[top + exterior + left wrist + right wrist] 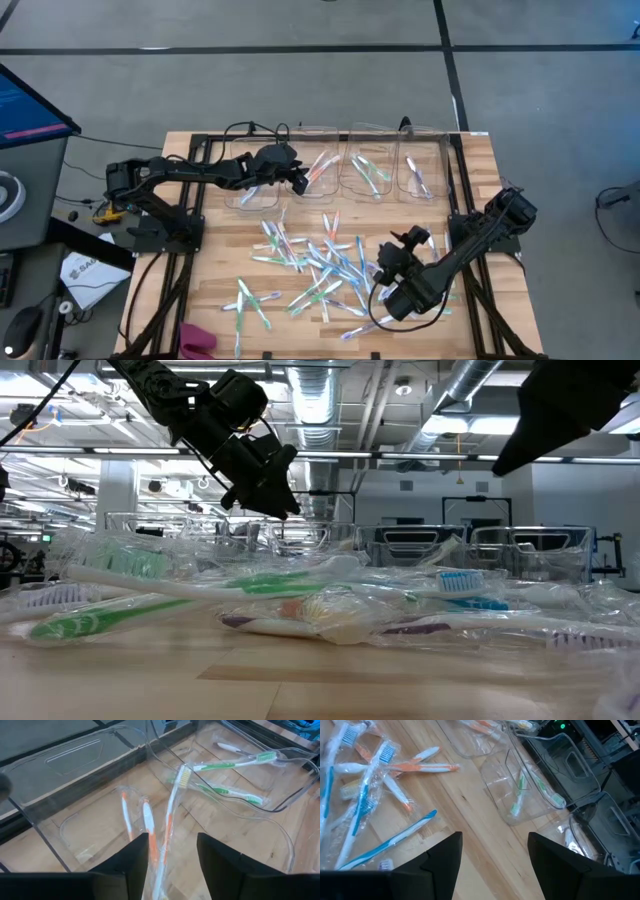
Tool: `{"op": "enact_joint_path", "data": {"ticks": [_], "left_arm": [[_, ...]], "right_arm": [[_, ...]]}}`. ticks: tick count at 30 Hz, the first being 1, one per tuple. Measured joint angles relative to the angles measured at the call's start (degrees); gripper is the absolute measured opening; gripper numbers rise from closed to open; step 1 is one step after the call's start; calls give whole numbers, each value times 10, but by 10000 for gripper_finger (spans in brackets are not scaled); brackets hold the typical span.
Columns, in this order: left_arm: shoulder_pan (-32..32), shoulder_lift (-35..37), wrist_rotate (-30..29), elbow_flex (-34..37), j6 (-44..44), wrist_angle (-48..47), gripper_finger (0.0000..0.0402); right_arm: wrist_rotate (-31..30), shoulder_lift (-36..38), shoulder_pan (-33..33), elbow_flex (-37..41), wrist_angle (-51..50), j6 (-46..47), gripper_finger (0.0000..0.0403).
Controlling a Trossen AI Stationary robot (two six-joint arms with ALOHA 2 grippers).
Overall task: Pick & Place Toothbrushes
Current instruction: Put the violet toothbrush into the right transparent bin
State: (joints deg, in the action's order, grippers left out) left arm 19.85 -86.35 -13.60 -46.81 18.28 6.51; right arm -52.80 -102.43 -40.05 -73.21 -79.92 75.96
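Observation:
Several wrapped toothbrushes (315, 265) lie scattered on the wooden table. Clear bins (255, 185) stand in a row along the far edge. One bin holds orange toothbrushes (147, 820), the one beside it green ones (235, 765). My left gripper (172, 865) hangs open over the orange bin, slanting down. A wrapped orange toothbrush (175, 800) lies in the bin below its fingers, bristle end pointing away. My right gripper (495, 865) hovers open above the pile's right part, with nothing between its fingers. My left gripper has its fingers apart above the wrapped orange toothbrush's handle (162, 855). The handle lies well below the fingers (137, 860). The brush's bristle end (183, 774) points away from them.
Further clear bins (420, 170) sit at the far left and far right, one with purple brushes. Black frame rails (462, 180) border the table's sides. A pink object (197, 340) lies at the near left edge. Blue toothbrushes (365, 795) lie below my right gripper.

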Motion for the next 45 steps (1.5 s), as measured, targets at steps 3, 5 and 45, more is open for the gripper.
{"op": "enact_joint_path", "data": {"ticks": [3, 5, 45], "left_arm": [[0, 6, 36, 0, -26, -2, 160], [-4, 13, 82, 0, -49, 4, 155], [-237, 202, 282, 141, -165, 52, 132]], "right_arm": [[5, 0, 0, 0, -26, 17, 221], [23, 0, 0, 0, -74, 52, 221], [395, 266, -95, 173, -63, 374, 221]]}}
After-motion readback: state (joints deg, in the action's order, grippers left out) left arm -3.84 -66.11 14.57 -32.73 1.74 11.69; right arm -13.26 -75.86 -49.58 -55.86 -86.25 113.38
